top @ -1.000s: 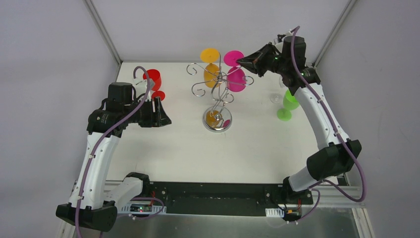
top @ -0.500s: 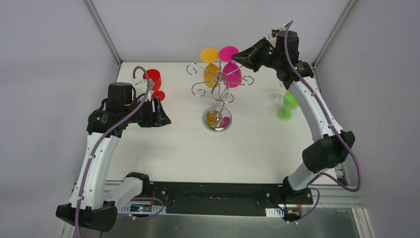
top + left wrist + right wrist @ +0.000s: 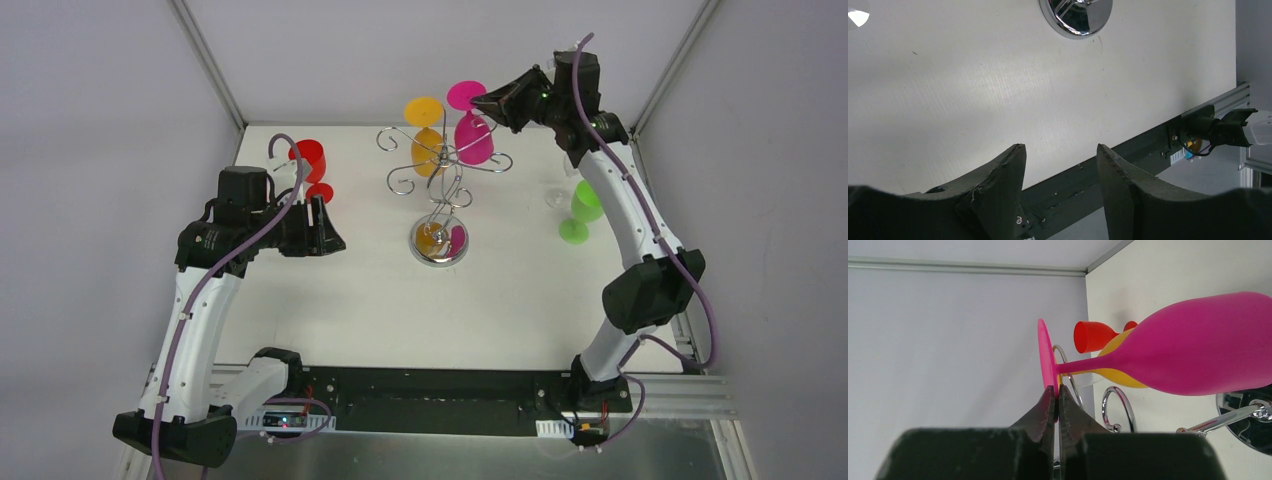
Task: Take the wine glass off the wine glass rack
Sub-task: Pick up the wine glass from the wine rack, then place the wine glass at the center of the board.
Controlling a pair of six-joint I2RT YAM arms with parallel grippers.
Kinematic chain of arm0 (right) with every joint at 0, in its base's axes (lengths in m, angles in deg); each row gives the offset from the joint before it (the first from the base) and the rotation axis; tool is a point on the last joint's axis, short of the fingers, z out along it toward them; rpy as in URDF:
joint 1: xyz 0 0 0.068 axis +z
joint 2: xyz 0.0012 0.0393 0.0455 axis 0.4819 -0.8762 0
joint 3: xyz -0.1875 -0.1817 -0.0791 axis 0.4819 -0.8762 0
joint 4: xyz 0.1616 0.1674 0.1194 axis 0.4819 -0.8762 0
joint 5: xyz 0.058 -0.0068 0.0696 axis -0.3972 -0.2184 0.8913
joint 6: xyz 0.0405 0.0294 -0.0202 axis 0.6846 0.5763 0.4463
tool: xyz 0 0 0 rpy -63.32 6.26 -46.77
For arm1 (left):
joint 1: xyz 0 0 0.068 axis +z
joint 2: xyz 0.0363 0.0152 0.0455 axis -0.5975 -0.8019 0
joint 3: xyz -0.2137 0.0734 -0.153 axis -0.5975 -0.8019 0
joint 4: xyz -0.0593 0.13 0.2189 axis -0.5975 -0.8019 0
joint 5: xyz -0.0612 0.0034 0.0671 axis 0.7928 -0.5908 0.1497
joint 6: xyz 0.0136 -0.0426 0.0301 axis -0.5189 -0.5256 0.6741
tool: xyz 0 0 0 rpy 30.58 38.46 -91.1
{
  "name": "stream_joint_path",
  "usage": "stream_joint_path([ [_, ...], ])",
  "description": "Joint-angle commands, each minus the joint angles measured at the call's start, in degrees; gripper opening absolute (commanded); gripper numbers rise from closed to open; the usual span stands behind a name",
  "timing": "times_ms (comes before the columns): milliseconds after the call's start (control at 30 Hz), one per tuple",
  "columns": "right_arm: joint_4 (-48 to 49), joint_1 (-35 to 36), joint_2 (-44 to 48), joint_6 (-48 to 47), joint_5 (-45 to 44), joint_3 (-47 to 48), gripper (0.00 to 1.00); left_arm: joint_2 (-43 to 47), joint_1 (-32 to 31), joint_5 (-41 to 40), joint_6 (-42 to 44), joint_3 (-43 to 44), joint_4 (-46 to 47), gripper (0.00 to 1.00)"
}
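Note:
The pink wine glass (image 3: pixel 474 137) hangs tilted over the right side of the wine glass rack (image 3: pixel 441 165), its round foot (image 3: pixel 466 95) uppermost. My right gripper (image 3: pixel 489 101) is shut on the edge of that foot (image 3: pixel 1046 356), fingertips pinching the thin disc, right gripper (image 3: pixel 1055 390). The pink bowl (image 3: pixel 1198 347) hangs below the foot, its stem beside a wire curl (image 3: pixel 1067 371); whether the stem is still in the curl I cannot tell. An orange glass (image 3: pixel 427 140) hangs on the rack. My left gripper (image 3: pixel 326 226) stands open and empty over the table left of the rack, left gripper (image 3: pixel 1060 150).
A red glass (image 3: pixel 310 158) stands at the back left behind my left gripper. A green glass (image 3: pixel 582 210) and a clear glass (image 3: pixel 555 197) stand at the right. The rack's chrome base (image 3: pixel 438 243) sits mid-table, and its chrome base (image 3: pixel 1075 17) shows in the left wrist view.
My right gripper has moved toward the back wall, carrying the pink glass's foot with it; the bowl has moved that way too. The left arm has stayed still.

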Motion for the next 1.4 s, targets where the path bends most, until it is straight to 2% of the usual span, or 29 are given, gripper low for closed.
stream_joint_path([
  [0,1.69,-2.11,1.77,1.12,-2.00,1.11,0.00,0.76,-0.38,-0.22,1.53,-0.62,-0.01,0.55],
  [333,3.37,-7.55,8.14,0.61,-0.78,-4.98,0.00,0.21,-0.38,2.63,0.76,-0.18,-0.01,0.56],
  [633,1.58,-10.84,16.74,-3.93,-0.83,-10.98,0.00,0.17,-0.66,8.28,-1.39,-1.15,-0.01,0.56],
  [1067,-5.34,-11.84,33.82,-11.67,-1.13,-21.62,0.00,3.80,-6.65,9.07,-7.80,-3.73,3.05,0.55],
  [1367,-3.91,-10.24,47.53,-13.50,7.82,-34.02,0.00,6.94,-10.31,13.47,-17.12,-8.63,10.63,0.54],
])
